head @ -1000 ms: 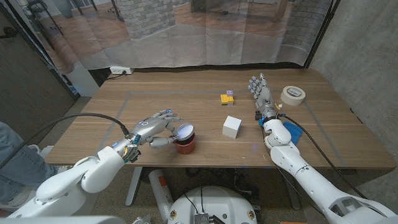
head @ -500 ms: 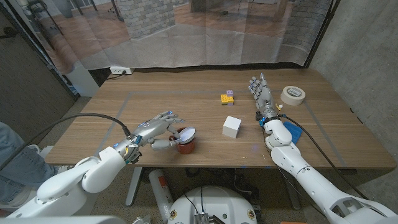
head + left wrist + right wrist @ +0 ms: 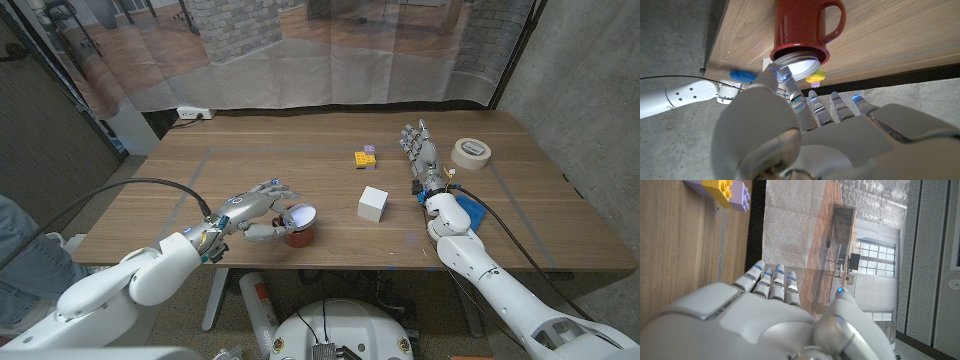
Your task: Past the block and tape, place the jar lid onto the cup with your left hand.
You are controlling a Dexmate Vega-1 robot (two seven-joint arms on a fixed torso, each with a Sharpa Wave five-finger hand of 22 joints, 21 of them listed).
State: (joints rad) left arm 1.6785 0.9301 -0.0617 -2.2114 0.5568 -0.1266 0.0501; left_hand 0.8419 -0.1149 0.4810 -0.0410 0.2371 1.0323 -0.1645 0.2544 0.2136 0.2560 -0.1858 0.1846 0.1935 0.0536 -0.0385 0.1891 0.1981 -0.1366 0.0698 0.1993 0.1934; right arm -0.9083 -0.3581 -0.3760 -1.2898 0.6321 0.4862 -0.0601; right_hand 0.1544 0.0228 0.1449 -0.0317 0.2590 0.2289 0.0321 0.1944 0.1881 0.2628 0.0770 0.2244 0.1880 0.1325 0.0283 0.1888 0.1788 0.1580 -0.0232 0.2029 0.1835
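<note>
A red cup (image 3: pixel 298 237) stands near the table's front edge, and the silver jar lid (image 3: pixel 300 215) sits on its mouth, a little tilted. My left hand (image 3: pixel 252 209) is just left of the cup, with the lid's edge between thumb and index finger. In the left wrist view the lid (image 3: pixel 799 64) covers the mouth of the cup (image 3: pixel 802 25), and the thumb and index finger are at the lid's rim. My right hand (image 3: pixel 424 160) stands on its edge at the right with straight fingers, holding nothing.
A white block (image 3: pixel 373 203) stands right of the cup. Small yellow and purple bricks (image 3: pixel 365 158) lie farther back. The tape roll (image 3: pixel 471 152) lies at the far right, a blue object (image 3: pixel 470 212) beside my right forearm. A person's leg (image 3: pixel 15 250) is at the left edge.
My left hand still has the lid between thumb and index finger and has moved slightly to the right with it. The lid stays on the cup. The right hand has not moved.
</note>
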